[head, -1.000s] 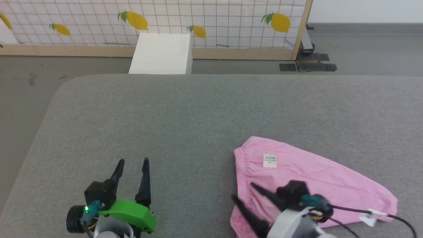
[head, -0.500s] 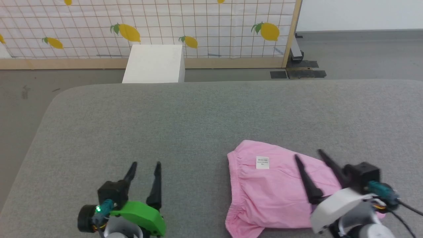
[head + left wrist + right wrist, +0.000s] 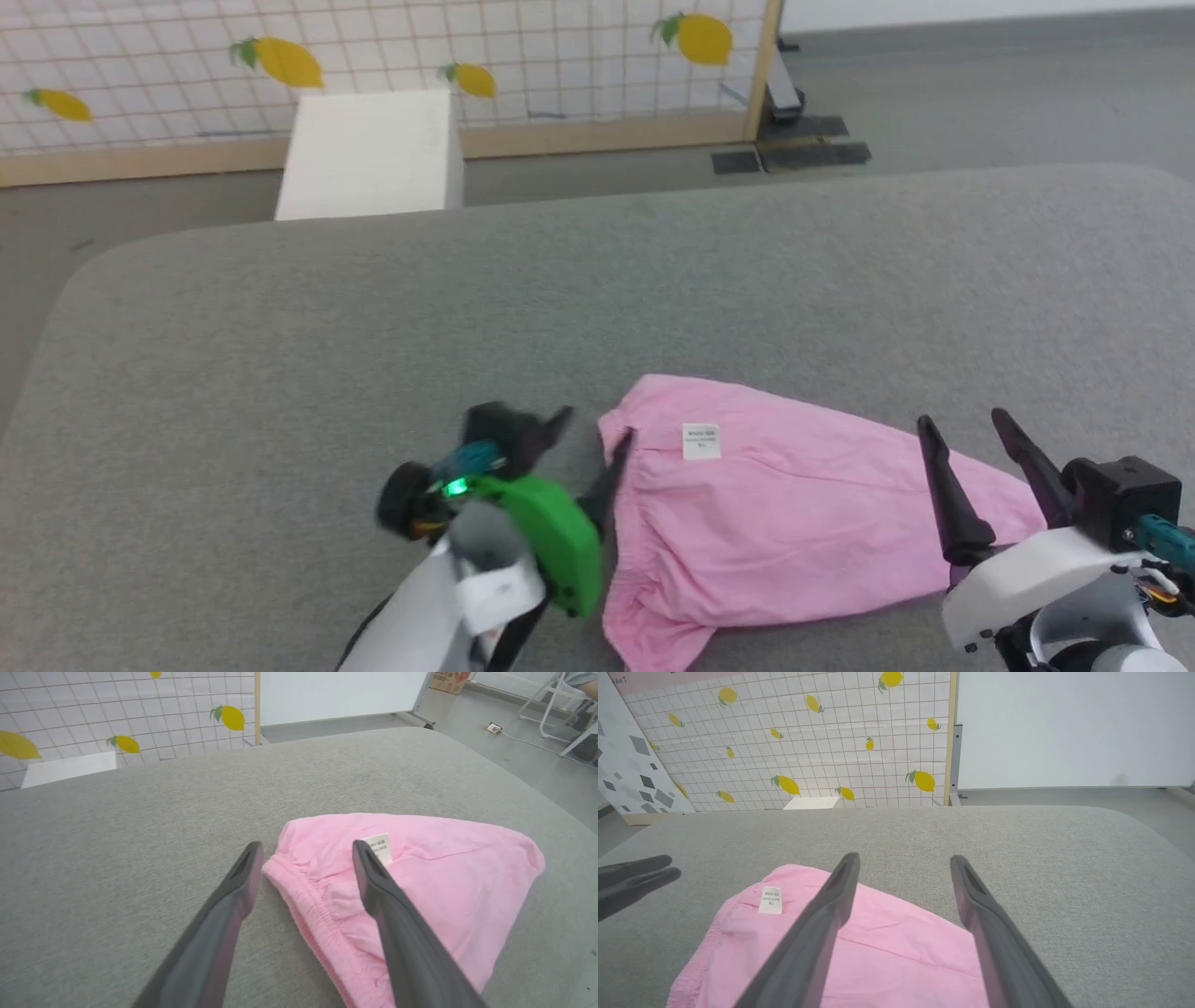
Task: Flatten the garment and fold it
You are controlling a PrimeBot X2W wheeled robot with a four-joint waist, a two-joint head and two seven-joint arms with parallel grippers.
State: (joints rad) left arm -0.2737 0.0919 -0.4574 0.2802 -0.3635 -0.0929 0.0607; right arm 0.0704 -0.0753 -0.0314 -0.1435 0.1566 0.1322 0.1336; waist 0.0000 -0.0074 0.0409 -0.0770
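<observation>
Grey fabric covers the counter (image 3: 280, 327), which has rounded corners.

On the left gripper (image 3: 596, 425) the jaws stand apart and hold nothing. In the left wrist view this gripper (image 3: 306, 843) is at the top corner of the gathered waistband (image 3: 308, 900). One finger is over the bare grey fabric and the other is over the pink cloth, just beside the white label (image 3: 383, 847). Whether the tips touch the cloth, I cannot tell.

On the right gripper (image 3: 962, 420) the jaws are also wide apart and empty. It is above the opposite, narrow end of the garment (image 3: 794, 523), and its fingers point toward the far side of the counter.

The garment lies on the near right part of the counter, spread but wrinkled. The waistband is on the robot's left side and the label (image 3: 701, 441) faces up.

Behind the counter a white box (image 3: 369, 154) stands on the floor, in front of a panel with a lemon print (image 3: 373, 47).
</observation>
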